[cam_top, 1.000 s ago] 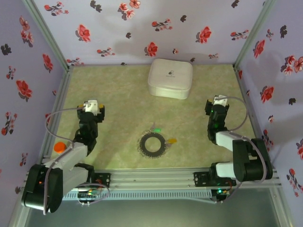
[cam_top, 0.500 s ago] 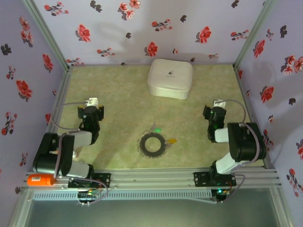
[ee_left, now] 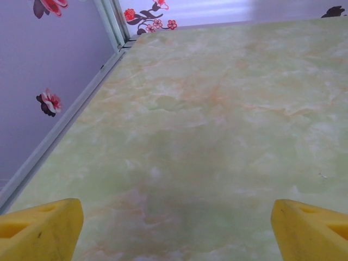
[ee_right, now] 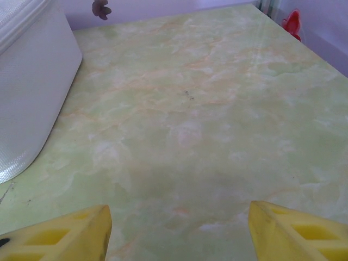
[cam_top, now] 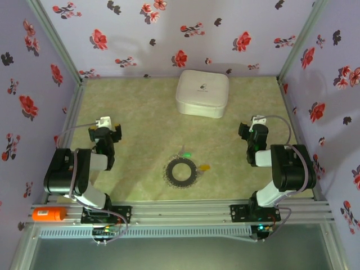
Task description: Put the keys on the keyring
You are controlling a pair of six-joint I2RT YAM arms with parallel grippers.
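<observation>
— Where is the keyring [cam_top: 181,170] lying?
— It is resting near the middle of the front edge, with the green key [cam_top: 185,153] just beyond it and the yellow-orange key [cam_top: 205,167] just beside its right edge.
— And the hands?
— The left hand [cam_top: 106,133] and the right hand [cam_top: 253,130] are sitting well apart from it, with the left fingers spread wide and the right ones partly open.
</observation>
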